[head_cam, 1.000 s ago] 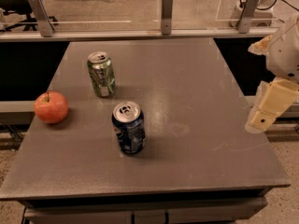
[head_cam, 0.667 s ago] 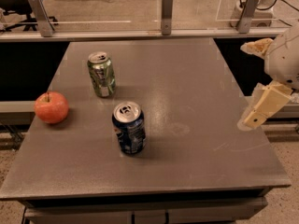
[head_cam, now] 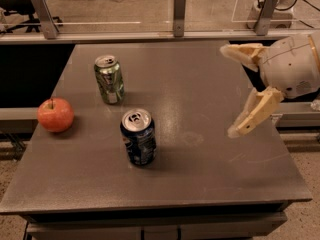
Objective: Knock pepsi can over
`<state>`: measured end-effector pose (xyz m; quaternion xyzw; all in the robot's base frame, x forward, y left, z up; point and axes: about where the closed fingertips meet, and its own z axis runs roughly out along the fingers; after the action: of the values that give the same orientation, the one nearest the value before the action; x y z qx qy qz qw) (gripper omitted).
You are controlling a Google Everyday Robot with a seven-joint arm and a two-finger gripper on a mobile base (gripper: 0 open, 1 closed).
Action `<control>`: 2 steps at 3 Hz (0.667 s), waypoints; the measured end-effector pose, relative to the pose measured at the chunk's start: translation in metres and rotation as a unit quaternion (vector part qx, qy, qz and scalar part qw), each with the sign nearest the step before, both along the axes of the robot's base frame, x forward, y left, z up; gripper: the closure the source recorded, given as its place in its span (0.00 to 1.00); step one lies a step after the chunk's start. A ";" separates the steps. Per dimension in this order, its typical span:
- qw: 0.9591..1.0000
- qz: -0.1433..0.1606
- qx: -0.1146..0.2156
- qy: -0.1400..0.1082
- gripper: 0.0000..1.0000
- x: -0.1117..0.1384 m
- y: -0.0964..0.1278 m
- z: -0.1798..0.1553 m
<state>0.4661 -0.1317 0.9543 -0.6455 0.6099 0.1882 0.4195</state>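
The pepsi can [head_cam: 138, 137], dark blue with a silver top and pull tab, stands upright near the middle front of the grey table [head_cam: 200, 84]. My gripper [head_cam: 231, 90] is above the table's right side, well to the right of the can and apart from it. Its two cream fingers are spread wide, one pointing left at the top [head_cam: 242, 53] and one angled down [head_cam: 253, 114]. It holds nothing.
A green can [head_cam: 109, 78] stands upright behind and left of the pepsi can. A red apple [head_cam: 55, 114] lies near the table's left edge. A rail with metal posts [head_cam: 179, 13] runs behind the table.
My gripper has moved left, from beyond the table's right edge to above its right side, closer to the pepsi can. The cans and apple have not moved.
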 end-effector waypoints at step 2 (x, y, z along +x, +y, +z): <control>0.974 0.132 0.141 0.114 0.00 -0.043 0.100 0.033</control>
<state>0.4234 -0.0322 0.9877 -0.6288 0.5305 0.3988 0.4053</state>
